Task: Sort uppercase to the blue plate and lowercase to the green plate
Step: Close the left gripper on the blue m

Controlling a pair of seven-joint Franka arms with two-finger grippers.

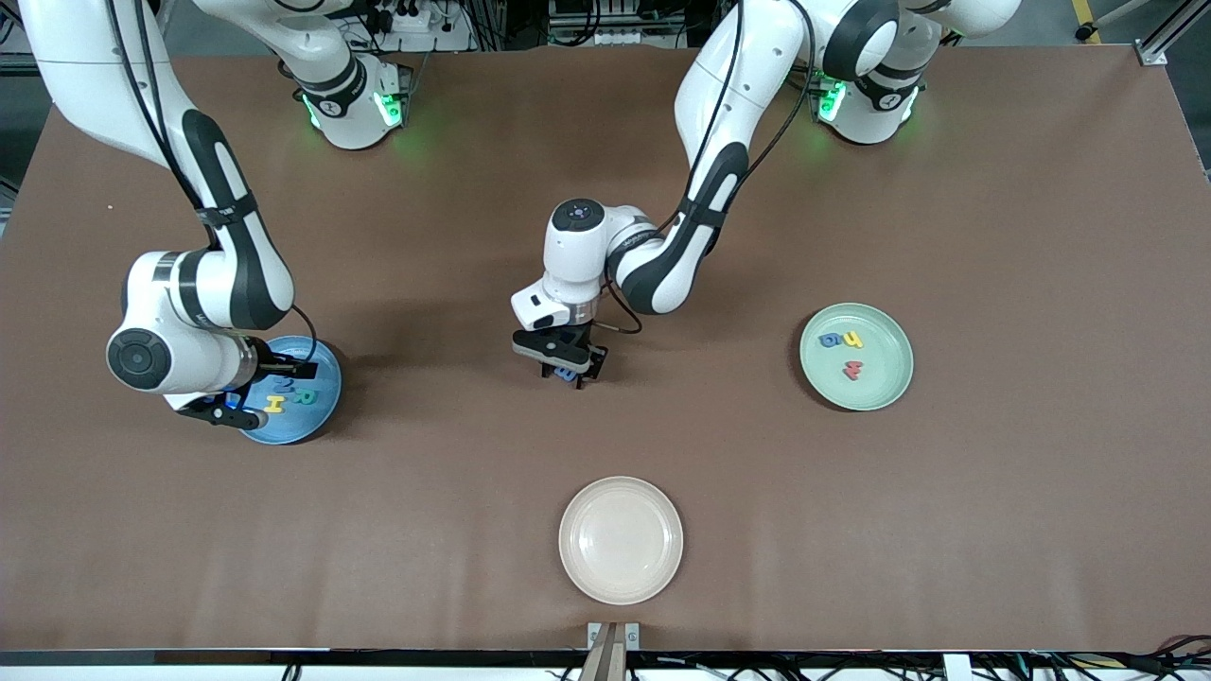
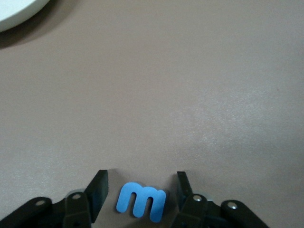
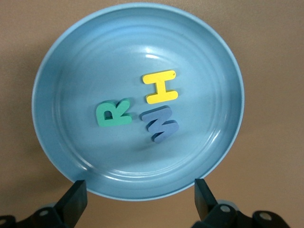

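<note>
While the left gripper (image 2: 137,190) holds its jaws apart either side of the blue m (image 2: 141,201) on the bench (image 1: 851,520), the right gripper (image 3: 140,197) hangs wide open over the blue plate (image 3: 71,61) holding H (image 3: 160,87), R (image 3: 114,113), M (image 3: 160,123).

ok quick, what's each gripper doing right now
Left gripper: open around the blue m, fingers not touching it.
Right gripper: open over the blue plate, holding nothing.
</note>
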